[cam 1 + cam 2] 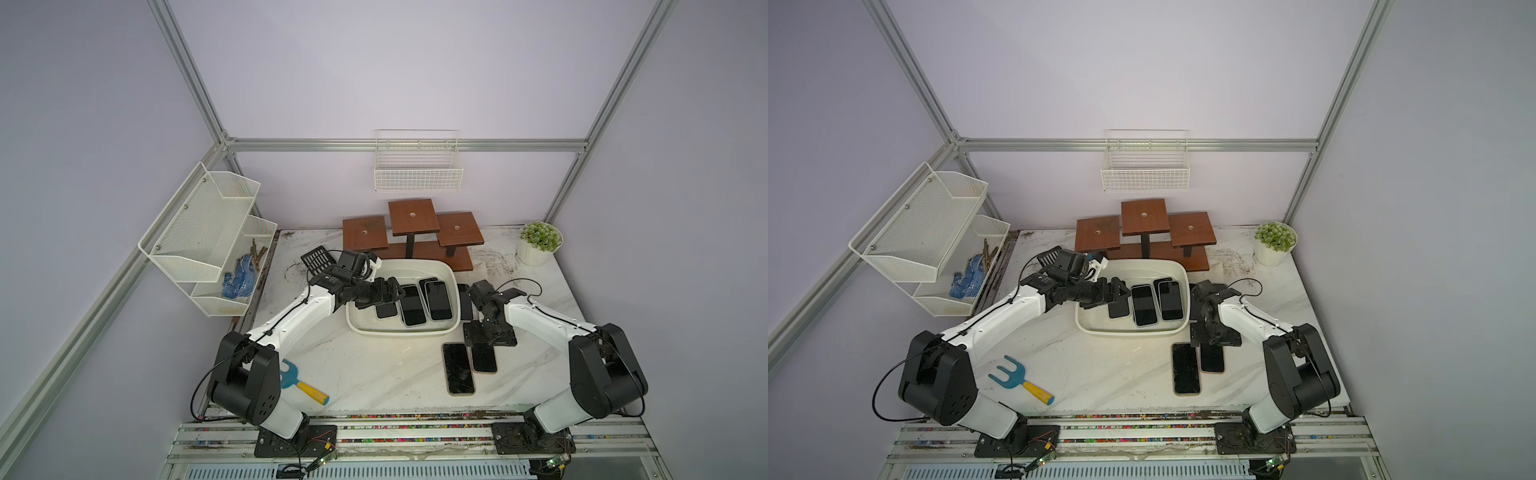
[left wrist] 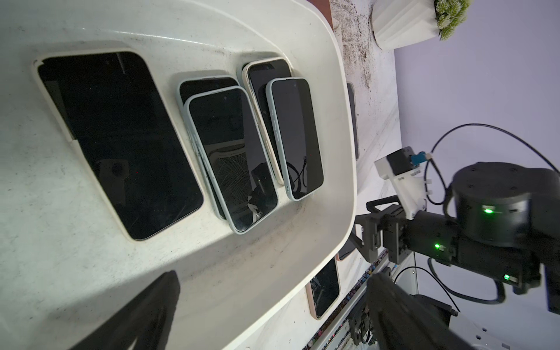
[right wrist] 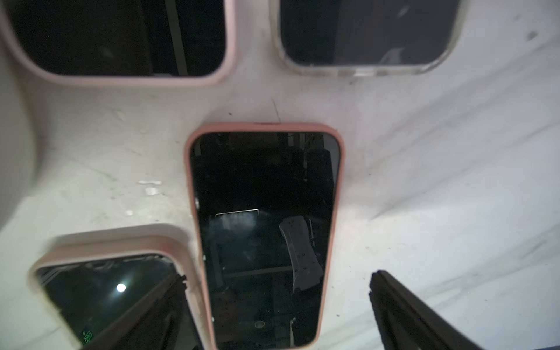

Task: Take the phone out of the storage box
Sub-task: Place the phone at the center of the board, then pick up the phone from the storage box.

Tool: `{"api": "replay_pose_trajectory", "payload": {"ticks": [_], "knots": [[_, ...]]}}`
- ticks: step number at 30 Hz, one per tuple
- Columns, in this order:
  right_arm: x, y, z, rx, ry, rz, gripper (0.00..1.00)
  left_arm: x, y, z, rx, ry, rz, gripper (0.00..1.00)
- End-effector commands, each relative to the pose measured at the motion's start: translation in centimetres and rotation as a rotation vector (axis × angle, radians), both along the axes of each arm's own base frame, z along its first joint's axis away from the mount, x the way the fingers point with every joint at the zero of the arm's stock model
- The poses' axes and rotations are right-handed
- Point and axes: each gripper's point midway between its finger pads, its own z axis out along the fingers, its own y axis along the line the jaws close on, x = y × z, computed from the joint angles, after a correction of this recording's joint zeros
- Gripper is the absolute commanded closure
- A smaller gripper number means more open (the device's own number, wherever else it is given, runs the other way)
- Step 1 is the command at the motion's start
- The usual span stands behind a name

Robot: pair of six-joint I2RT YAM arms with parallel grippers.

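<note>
The white storage box [image 1: 415, 266] [image 1: 1144, 263] sits mid-table with several dark-screened phones [image 1: 412, 305] [image 2: 230, 157] lying flat inside. My left gripper [image 1: 395, 291] [image 2: 272, 303] hovers over the box's left part, open and empty. Just right of the box's near corner, my right gripper [image 1: 489, 338] [image 3: 275, 288] points straight down. It is open, and its fingers [image 3: 145, 315] stand on either side of a pink-cased phone [image 3: 263, 227] [image 1: 484, 359] that lies flat on the table without touching it.
More phones lie on the table: one [image 1: 458, 368] beside the pink-cased one and one [image 1: 465, 301] along the box's right wall. A wooden riser stand [image 1: 411, 232] is behind the box, a potted plant [image 1: 539, 241] at back right, and a blue rake [image 1: 299, 384] at front left.
</note>
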Motion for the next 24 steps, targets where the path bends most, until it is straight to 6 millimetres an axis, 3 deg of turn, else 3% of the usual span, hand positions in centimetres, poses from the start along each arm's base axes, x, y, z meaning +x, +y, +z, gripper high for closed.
{"api": "replay_pose_trajectory", "payload": {"ticks": [1,3,5,8,10,15,24], "knots": [[3.4,1.5,7.6,0.098,-0.221,0.01,0.0,0.1,0.3,1.1,-0.001,-0.04,0.003,0.0],[4.8,3.5,11.1,0.195,-0.297,0.048,0.0,0.3,0.3,1.1,-0.001,-0.042,0.006,0.0],[5.8,5.5,13.4,0.29,-0.333,0.067,0.0,0.4,0.3,1.1,-0.003,-0.041,0.007,0.0],[6.9,8.6,15.0,0.374,-0.333,0.11,0.0,0.6,0.2,1.2,-0.005,-0.041,0.008,0.0],[7.4,10.5,14.6,0.37,-0.315,0.153,0.0,0.6,0.2,1.3,-0.005,-0.044,0.009,0.0],[8.6,14.1,11.2,0.275,-0.221,0.231,0.0,0.4,0.8,1.6,0.008,-0.049,0.014,0.0],[11.4,14.1,6.5,0.08,-0.172,0.209,0.0,-0.8,3.5,1.4,0.029,-0.044,0.061,0.0]]}}
